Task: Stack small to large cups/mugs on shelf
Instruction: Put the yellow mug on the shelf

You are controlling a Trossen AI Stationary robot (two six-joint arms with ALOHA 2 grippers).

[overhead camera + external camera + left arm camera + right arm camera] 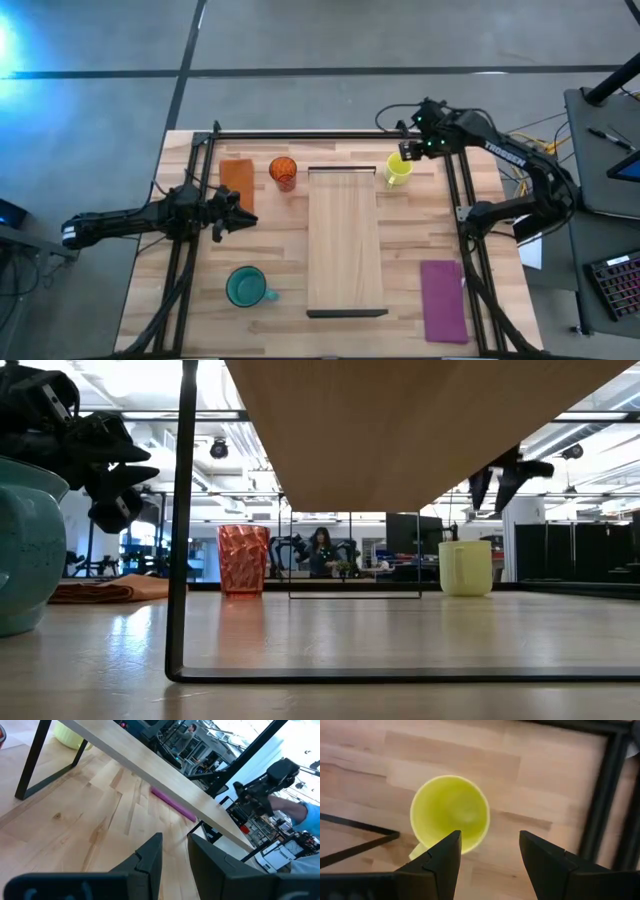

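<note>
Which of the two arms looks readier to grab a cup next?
The right: its gripper hovers open directly above the yellow-green mug. The left gripper waits mid-table, over no cup.

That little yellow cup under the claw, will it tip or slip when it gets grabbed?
The yellow-green mug stands upright on a flat base, so it probably won't roll. Its smooth wall may be slippery. It looks empty, so likely light, and the open right gripper could nudge it aside.

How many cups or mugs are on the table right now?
3: yellow-green mug under the open right gripper, red cup beside the shelf, teal mug near the front. None hide beneath the shelf.
</note>
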